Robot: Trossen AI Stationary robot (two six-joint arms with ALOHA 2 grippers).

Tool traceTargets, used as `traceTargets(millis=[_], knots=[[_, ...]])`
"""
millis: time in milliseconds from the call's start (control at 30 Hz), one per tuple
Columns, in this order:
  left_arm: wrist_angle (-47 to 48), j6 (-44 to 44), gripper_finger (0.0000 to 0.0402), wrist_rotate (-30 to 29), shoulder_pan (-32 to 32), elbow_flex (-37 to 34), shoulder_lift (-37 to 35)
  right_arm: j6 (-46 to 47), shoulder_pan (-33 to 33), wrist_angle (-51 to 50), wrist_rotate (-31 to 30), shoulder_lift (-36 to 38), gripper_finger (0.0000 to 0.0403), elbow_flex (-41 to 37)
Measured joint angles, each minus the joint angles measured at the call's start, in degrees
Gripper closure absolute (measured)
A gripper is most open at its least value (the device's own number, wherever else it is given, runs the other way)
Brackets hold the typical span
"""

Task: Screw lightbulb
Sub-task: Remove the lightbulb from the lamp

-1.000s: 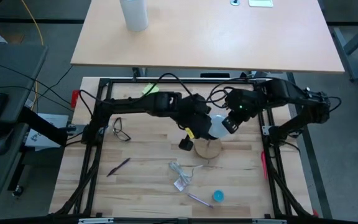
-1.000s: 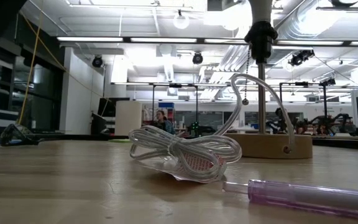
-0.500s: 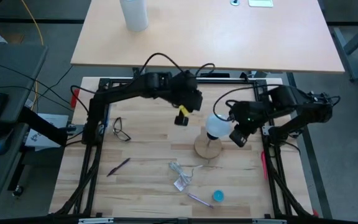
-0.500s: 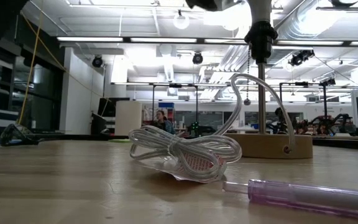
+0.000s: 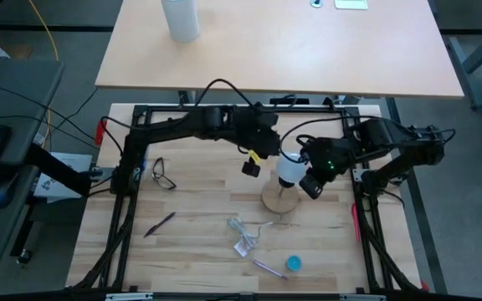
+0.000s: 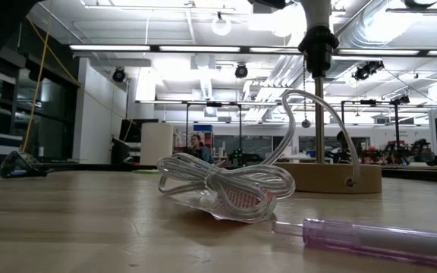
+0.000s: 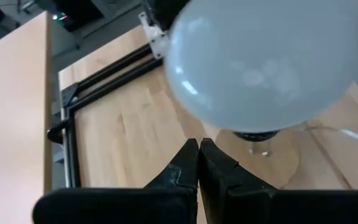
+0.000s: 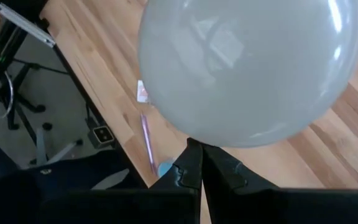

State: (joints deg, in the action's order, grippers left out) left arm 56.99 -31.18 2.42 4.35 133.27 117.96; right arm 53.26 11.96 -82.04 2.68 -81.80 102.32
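Since half a second ago, both arms have drawn in toward the lightbulb (image 5: pixel 289 165), which stands in its socket on the wooden base (image 5: pixel 279 201) mid-worktop. Left tool (image 5: pixel 250 166), at its 9 o'clock, and right tool (image 5: pixel 312 186), at its 4 o'clock, are clamped together, holding nothing.

Seen from desk level, the lightbulb (image 6: pixel 298 17) is cut off by the upper edge, while its globe hides its own screw base from above.

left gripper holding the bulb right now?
No. In the left wrist view the left gripper is shut on nothing, its fingers meeting just short of the lightbulb, which sits in the socket.
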Motion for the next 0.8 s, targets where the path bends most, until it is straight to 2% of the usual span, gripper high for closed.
traceTargets(millis=[433,600,800], knots=[[1.3,3.9,0.0402,-0.4,-4.1,0.0,-0.3,-0.7,-1.7,-3.3,-0.6,-0.1,0.0403,0.0],[1.9,6.4,0.0401,-0.4,-5.9,0.0,-0.8,-1.1,-3.4,-5.6,-2.8,0.0,0.0403,0.0],[1.1,9.7,0.0401,0.5,-7.9,0.0,-0.8,-6.1,-7.5,-5.4,-5.7,-0.1,0.0403,0.0]])
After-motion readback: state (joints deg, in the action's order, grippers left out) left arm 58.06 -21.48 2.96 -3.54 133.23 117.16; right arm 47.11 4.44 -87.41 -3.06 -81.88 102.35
